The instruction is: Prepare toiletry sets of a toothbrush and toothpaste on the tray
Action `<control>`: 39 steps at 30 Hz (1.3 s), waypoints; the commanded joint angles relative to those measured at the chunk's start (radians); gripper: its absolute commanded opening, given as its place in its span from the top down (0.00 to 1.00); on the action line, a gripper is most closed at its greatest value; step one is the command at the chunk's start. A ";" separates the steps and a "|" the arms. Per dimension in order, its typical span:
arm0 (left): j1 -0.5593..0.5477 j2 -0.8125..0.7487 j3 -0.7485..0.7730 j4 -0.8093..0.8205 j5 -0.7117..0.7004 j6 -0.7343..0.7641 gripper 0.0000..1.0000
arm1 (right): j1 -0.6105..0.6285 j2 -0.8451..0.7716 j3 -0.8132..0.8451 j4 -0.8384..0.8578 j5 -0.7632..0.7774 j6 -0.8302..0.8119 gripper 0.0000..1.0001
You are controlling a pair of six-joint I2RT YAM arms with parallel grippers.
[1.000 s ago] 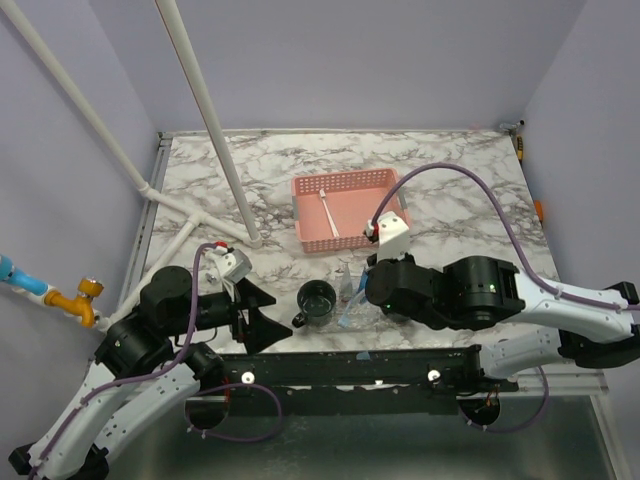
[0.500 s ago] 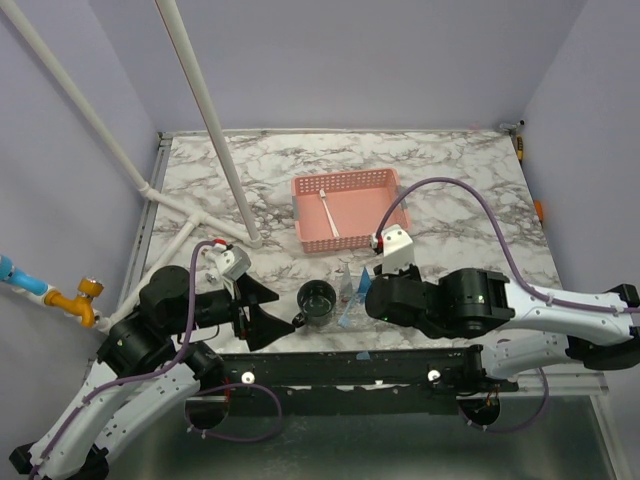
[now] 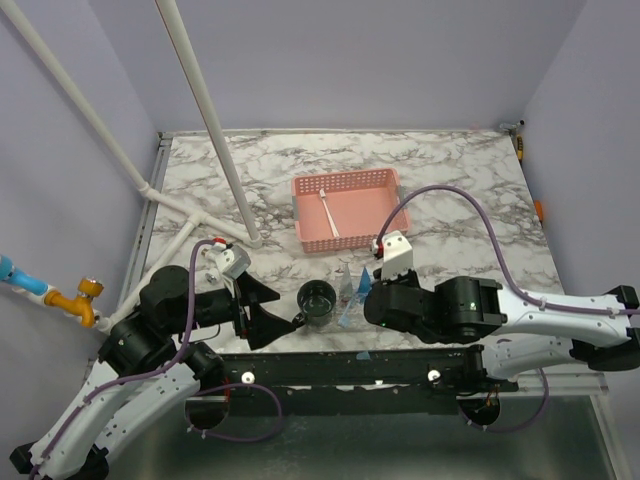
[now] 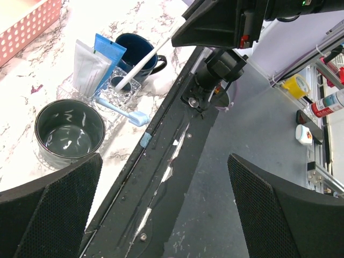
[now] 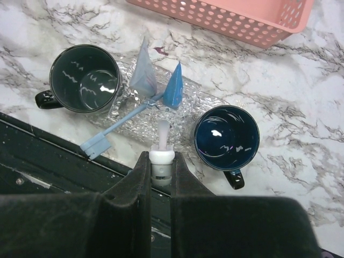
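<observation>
The clear tray [image 5: 203, 105] lies near the table's front edge between a grey mug [image 5: 84, 78] and a dark blue mug [image 5: 226, 137]. On it a grey toothpaste tube [image 5: 142, 74] and a blue toothpaste tube [image 5: 173, 85] stand propped, with a light-blue toothbrush [image 5: 122, 123] lying across, its head past the near rim. My right gripper [image 5: 161, 161] is shut on a white toothbrush [image 5: 162, 141], held over the tray's near edge and pointing down at it. My left gripper [image 4: 164, 215] is open and holds nothing, over the table left of the grey mug [image 4: 70, 133].
A pink lattice basket [image 3: 345, 186] with a white utensil [image 3: 328, 212] in it stands behind the tray. White pipes [image 3: 205, 120] cross the table's left side. The black rail [image 3: 340, 368] runs along the near edge.
My right arm has moved down a little, still holding the white toothbrush. The left arm has barely moved.
</observation>
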 commanded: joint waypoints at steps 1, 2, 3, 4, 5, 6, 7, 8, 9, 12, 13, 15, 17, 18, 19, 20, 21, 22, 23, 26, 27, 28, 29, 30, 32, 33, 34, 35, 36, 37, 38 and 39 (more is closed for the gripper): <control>-0.002 0.001 -0.016 0.035 -0.001 -0.011 0.01 | 0.005 -0.056 -0.061 0.089 0.061 0.028 1.00; -0.003 0.002 -0.017 0.039 0.000 -0.014 0.01 | 0.005 -0.068 -0.083 0.111 0.057 0.030 1.00; -0.002 0.003 -0.019 0.042 0.002 -0.016 0.01 | 0.005 -0.079 -0.099 0.128 0.054 0.031 1.00; -0.002 0.005 -0.020 0.044 0.005 -0.019 0.01 | 0.005 -0.088 -0.118 0.149 0.047 0.031 1.00; -0.002 0.006 -0.022 0.047 0.005 -0.019 0.01 | 0.005 -0.098 -0.133 0.165 0.046 0.033 1.00; -0.002 0.006 -0.024 0.049 0.005 -0.020 0.01 | 0.005 -0.105 -0.144 0.174 0.047 0.038 1.00; -0.002 0.008 -0.024 0.050 0.005 -0.021 0.01 | 0.004 -0.108 -0.154 0.182 0.047 0.042 1.00; -0.002 0.009 -0.025 0.051 0.007 -0.022 0.01 | 0.005 -0.111 -0.162 0.191 0.048 0.044 1.00; -0.002 0.012 -0.025 0.053 0.007 -0.022 0.01 | 0.005 -0.113 -0.171 0.195 0.051 0.049 1.00; -0.003 0.016 -0.024 0.058 0.008 -0.024 0.01 | 0.005 -0.117 -0.191 0.199 0.062 0.068 1.00; -0.003 0.016 -0.024 0.059 0.010 -0.025 0.01 | 0.005 -0.120 -0.199 0.201 0.066 0.071 1.00; -0.003 0.016 -0.023 0.060 0.010 -0.025 0.01 | 0.005 -0.124 -0.212 0.206 0.072 0.081 1.00; -0.003 0.020 -0.022 0.058 0.007 -0.022 0.01 | 0.005 -0.125 -0.224 0.212 0.085 0.089 1.00; -0.002 0.019 -0.021 0.058 0.007 -0.020 0.01 | 0.005 -0.125 -0.231 0.212 0.093 0.099 1.00; -0.002 0.018 -0.019 0.058 0.004 -0.020 0.01 | 0.005 -0.125 -0.235 0.213 0.100 0.106 1.00; -0.002 0.019 -0.019 0.061 0.002 -0.020 0.01 | 0.005 -0.125 -0.241 0.220 0.102 0.109 1.00; -0.002 0.019 -0.019 0.063 0.001 -0.022 0.01 | 0.005 -0.124 -0.245 0.226 0.103 0.111 1.00; -0.002 0.019 -0.019 0.066 0.003 -0.022 0.01 | 0.005 -0.124 -0.252 0.233 0.107 0.114 1.00; -0.002 0.020 -0.019 0.067 0.002 -0.022 0.01 | 0.006 -0.124 -0.259 0.238 0.113 0.119 1.00; -0.002 0.022 -0.019 0.069 0.002 -0.023 0.01 | 0.005 -0.121 -0.285 0.253 0.128 0.137 1.00; -0.003 0.022 -0.020 0.070 0.002 -0.023 0.01 | 0.005 -0.121 -0.294 0.257 0.135 0.148 1.00; -0.003 0.022 -0.021 0.072 0.002 -0.025 0.01 | 0.005 -0.121 -0.304 0.265 0.138 0.153 1.00; -0.002 0.022 -0.021 0.073 0.003 -0.025 0.01 | 0.005 -0.121 -0.311 0.271 0.142 0.158 1.00; -0.002 0.022 -0.020 0.073 0.004 -0.025 0.01 | 0.005 -0.119 -0.319 0.272 0.147 0.165 1.00; -0.002 0.020 -0.020 0.073 0.004 -0.025 0.01 | 0.005 -0.120 -0.331 0.278 0.155 0.175 1.00; -0.002 0.020 -0.019 0.071 0.004 -0.025 0.01 | 0.005 -0.119 -0.336 0.281 0.158 0.177 1.00; -0.002 0.022 -0.019 0.071 0.004 -0.025 0.01 | 0.005 -0.118 -0.340 0.283 0.161 0.178 1.00; -0.002 0.022 -0.019 0.070 0.004 -0.025 0.01 | 0.005 -0.118 -0.344 0.283 0.163 0.184 1.00; -0.002 0.021 -0.019 0.072 0.005 -0.025 0.01 | 0.005 -0.118 -0.347 0.285 0.166 0.189 1.00; -0.002 0.023 -0.019 0.072 0.005 -0.025 0.01 | 0.005 -0.121 -0.352 0.290 0.167 0.193 1.00; -0.002 0.022 -0.019 0.072 0.004 -0.025 0.01 | 0.005 -0.122 -0.358 0.295 0.169 0.194 1.00; -0.002 0.022 -0.019 0.072 0.004 -0.025 0.01 | 0.005 -0.125 -0.366 0.298 0.170 0.200 1.00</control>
